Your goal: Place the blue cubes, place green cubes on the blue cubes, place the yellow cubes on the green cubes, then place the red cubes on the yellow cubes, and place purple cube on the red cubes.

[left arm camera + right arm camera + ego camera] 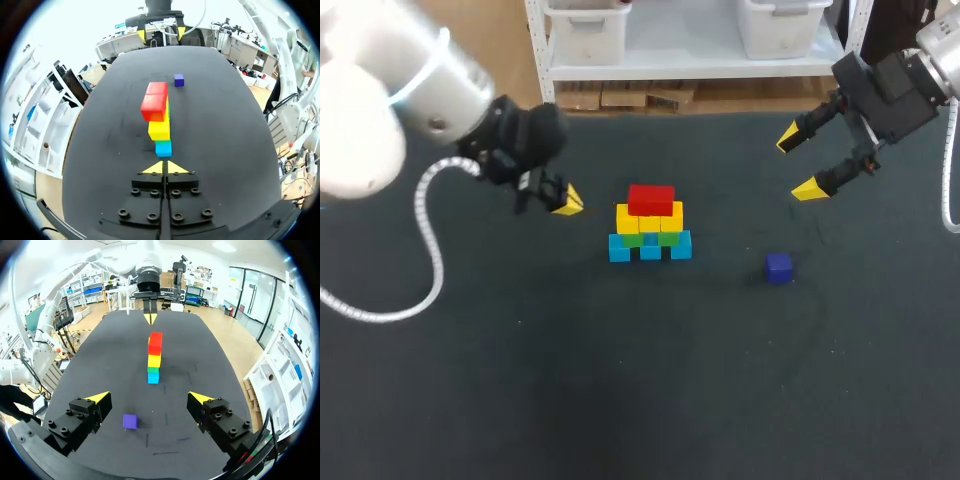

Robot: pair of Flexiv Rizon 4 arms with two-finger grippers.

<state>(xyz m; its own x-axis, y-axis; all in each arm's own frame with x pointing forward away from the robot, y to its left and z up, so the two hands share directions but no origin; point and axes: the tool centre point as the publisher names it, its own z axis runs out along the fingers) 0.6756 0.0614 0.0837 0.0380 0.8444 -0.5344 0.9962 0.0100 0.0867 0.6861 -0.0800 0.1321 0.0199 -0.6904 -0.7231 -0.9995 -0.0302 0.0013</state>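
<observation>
A pyramid of cubes stands mid-table: a row of blue cubes (650,249), green cubes (633,239) on them, yellow cubes (628,218) above, and red cubes (651,199) on top. The purple cube (779,267) lies alone on the mat to the stack's right. My left gripper (565,200) hangs just left of the stack, shut and empty; from its wrist its tips (164,167) point at the blue end cube (163,148). My right gripper (798,163) is open, raised behind the purple cube (130,421), which shows below its spread fingers.
The dark mat (620,380) covers the whole table. From the right wrist, the stack's red top (155,342) stands ahead in line with my left gripper (149,317) beyond it. The table's far edge (720,112) runs behind both arms.
</observation>
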